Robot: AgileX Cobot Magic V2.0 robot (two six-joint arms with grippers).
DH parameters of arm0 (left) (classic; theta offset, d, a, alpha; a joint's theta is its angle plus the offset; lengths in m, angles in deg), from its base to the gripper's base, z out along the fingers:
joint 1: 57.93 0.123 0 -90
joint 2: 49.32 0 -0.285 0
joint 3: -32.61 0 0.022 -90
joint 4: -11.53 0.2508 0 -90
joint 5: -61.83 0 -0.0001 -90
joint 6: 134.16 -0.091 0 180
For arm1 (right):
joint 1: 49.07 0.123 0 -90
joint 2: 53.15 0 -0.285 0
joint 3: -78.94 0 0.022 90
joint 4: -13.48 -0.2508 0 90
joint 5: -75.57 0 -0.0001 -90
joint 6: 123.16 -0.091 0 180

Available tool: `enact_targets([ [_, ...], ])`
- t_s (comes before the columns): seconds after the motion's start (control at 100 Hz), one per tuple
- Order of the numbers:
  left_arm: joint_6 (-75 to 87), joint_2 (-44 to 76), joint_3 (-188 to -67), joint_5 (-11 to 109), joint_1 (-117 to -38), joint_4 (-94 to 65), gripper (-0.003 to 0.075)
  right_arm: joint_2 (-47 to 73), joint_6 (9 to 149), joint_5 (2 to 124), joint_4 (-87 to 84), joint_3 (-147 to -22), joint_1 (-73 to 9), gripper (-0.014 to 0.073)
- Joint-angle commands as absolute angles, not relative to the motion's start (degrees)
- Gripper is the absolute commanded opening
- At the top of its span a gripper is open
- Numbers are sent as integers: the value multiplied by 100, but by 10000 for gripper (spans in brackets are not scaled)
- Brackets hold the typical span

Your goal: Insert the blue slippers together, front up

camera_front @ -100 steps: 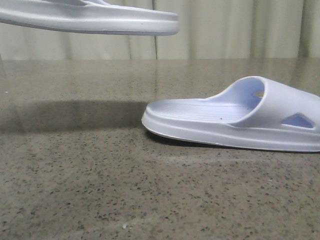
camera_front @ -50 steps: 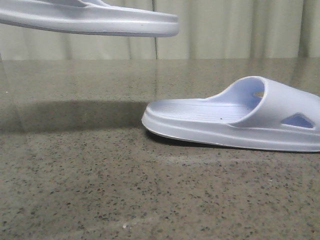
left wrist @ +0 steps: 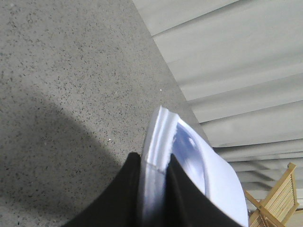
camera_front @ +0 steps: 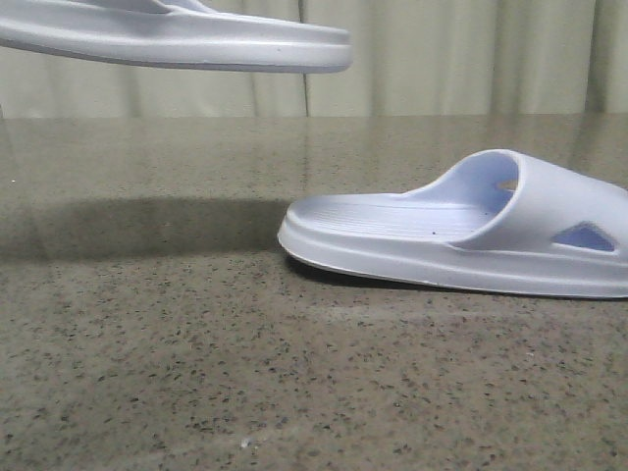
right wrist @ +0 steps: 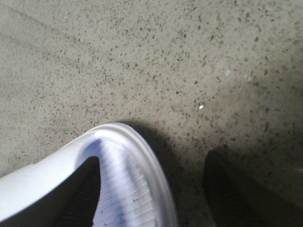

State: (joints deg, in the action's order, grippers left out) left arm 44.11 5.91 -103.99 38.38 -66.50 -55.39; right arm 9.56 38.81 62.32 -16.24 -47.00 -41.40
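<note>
One blue slipper (camera_front: 177, 39) hangs in the air at the upper left of the front view, sole roughly level. In the left wrist view my left gripper (left wrist: 152, 161) is shut on the side rim of this slipper (left wrist: 208, 175). The other blue slipper (camera_front: 442, 235) lies flat on the table at the right, footbed up, strap to the right. My right gripper (right wrist: 154, 158) is open and straddles the rim of this slipper (right wrist: 123, 189). One finger (right wrist: 80, 198) is over the ribbed footbed, the other (right wrist: 236, 198) is outside over the table. Neither gripper shows in the front view.
The table (camera_front: 196, 373) is speckled grey-brown stone. A pale pleated curtain (camera_front: 442, 59) hangs behind its far edge. A wooden chair frame (left wrist: 279, 194) shows beyond the table in the left wrist view.
</note>
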Motion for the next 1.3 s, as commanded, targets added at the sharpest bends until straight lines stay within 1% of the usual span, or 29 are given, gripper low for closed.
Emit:
enact_targets([
  [0.0, 4407, 530, -10545, 3907, -6682, -5765, 19, 1001, 3894, 5915, -1667, -4799, -4140, 410],
  [0.26, 4407, 530, -10545, 3907, -6682, -5774, 19, 1001, 3904, 5678, -1772, -4799, -4140, 409],
  [0.5, 4407, 530, -10545, 3907, -6682, -5793, 19, 1001, 3912, 5638, -1969, -4799, -4140, 328],
  [0.7, 4407, 530, -10545, 3907, -6682, -5793, 19, 1001, 3912, 5638, -1972, -4799, -4140, 278],
  [0.84, 4407, 530, -10545, 3907, -6682, -5814, 19, 1001, 3912, 5629, -1972, -4799, -4140, 179],
  [0.85, 4407, 530, -10545, 3907, -6682, -5814, 19, 1001, 3912, 5629, -1972, -4799, -4140, 158],
  [0.91, 4407, 530, -10545, 3907, -6682, -5814, 19, 1001, 3923, 5654, -1972, -4799, -4140, 106],
  [0.98, 4407, 530, -10545, 3907, -6682, -5822, 19, 1001, 3961, 5701, -1972, -4799, -4140, 19],
  [1.07, 4407, 530, -10545, 3907, -6682, -5881, 19, 1001, 3977, 5825, -1972, -4799, -4140, -108],
  [1.29, 4407, 530, -10545, 3907, -6682, -5939, 19, 1001, 3977, 6633, -1982, -4799, -4140, -107],
])
